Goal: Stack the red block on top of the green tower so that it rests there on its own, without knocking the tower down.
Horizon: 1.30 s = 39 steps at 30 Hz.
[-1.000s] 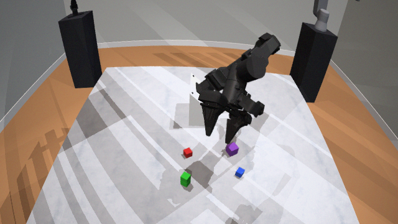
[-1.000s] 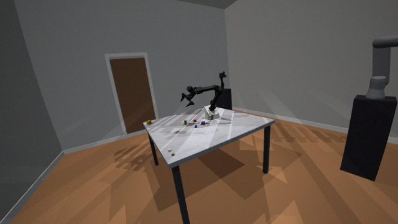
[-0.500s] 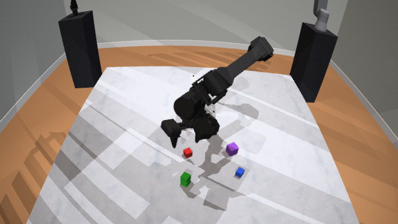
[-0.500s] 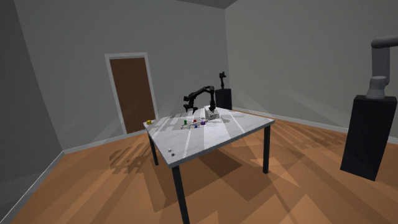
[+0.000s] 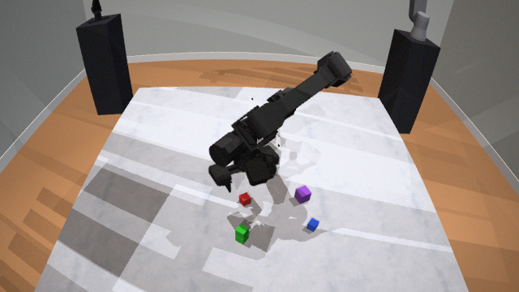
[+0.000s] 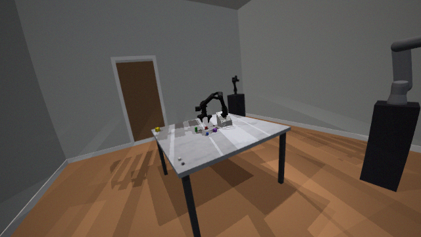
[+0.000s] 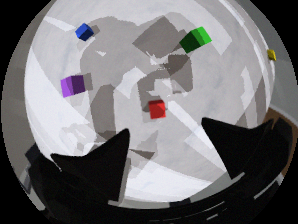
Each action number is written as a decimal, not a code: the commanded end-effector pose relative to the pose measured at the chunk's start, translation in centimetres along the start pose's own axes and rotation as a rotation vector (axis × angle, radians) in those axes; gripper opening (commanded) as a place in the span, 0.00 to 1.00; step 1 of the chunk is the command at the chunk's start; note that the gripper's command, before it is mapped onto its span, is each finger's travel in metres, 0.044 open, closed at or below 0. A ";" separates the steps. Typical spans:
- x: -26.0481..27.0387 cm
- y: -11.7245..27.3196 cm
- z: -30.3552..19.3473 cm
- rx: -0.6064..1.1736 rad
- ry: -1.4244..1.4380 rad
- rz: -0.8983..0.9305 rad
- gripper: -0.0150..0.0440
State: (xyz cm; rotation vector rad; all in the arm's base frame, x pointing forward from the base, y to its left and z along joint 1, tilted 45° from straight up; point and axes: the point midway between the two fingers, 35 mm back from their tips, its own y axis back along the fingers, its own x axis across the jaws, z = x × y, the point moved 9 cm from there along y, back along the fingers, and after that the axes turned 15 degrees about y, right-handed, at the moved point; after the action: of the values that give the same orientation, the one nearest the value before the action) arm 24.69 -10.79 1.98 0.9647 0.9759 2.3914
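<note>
Gripper (image 7: 166,145) hanging wide open over the marble table (image 5: 345,170), nothing between the fingers, and it's lined up nicely for the pick! In the wrist view the red block (image 7: 157,108) sits just below centre of the frame, right in the gap between the two dark fingers, with table showing all round it. From the top camera that same block (image 5: 244,199) lies just below the arm's black wrist, a little left of centre.

And the target: the green tower (image 5: 242,234), two green cubes stacked, stands below the red block in the top view, near but clearly apart from it. In the wrist view it shows at upper right (image 7: 196,39). Two bystanders to mind, a purple cube (image 5: 302,194) to the right and a blue cube (image 5: 312,224) at lower right, both well off the direct line.

So the step in hand looks like the descent onto the red block. My read on doing it well: come straight down, keep the jaws spread until the fingers straddle the block on opposite flat faces, and square the wrist to those faces so it doesn't twist on closing. Grip low enough to hold firm, but leave the underside free for a clean set-down. Then lift high, above the tower's top, before travelling across; a low sideways carry is what I'd fear most, since one nudge could topple those green cubes.
</note>
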 end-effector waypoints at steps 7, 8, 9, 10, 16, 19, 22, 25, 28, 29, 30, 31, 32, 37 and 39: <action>0.4 -3.7 0.1 -0.002 -0.007 0.018 1.00; 0.4 -3.7 0.1 -0.002 -0.007 0.018 1.00; 0.4 -3.7 0.1 -0.002 -0.007 0.018 1.00; 0.4 -3.8 0.1 -0.002 -0.007 0.018 1.00; 0.3 -4.7 0.1 -0.002 -0.007 0.018 1.00; 0.3 -5.2 0.1 -0.002 -0.008 0.018 1.00; 0.4 -5.6 0.2 -0.002 -0.008 0.018 1.00; 0.4 -6.1 0.2 -0.002 -0.008 0.018 1.00; 0.4 -6.6 0.2 -0.003 -0.008 0.019 1.00; 0.4 -6.8 0.2 -0.003 -0.008 0.019 1.00; 0.4 -6.9 0.2 -0.003 -0.007 0.019 1.00; 0.5 -7.1 0.2 -0.003 -0.007 0.019 1.00; 0.5 -7.2 0.2 -0.003 -0.007 0.019 1.00; 0.5 -7.3 0.2 -0.003 -0.007 0.019 1.00; 0.5 -7.3 0.2 -0.003 -0.007 0.019 1.00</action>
State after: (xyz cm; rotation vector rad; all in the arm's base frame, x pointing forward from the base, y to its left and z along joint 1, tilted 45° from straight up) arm 25.11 -5.52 -2.97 0.9818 0.9725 2.4027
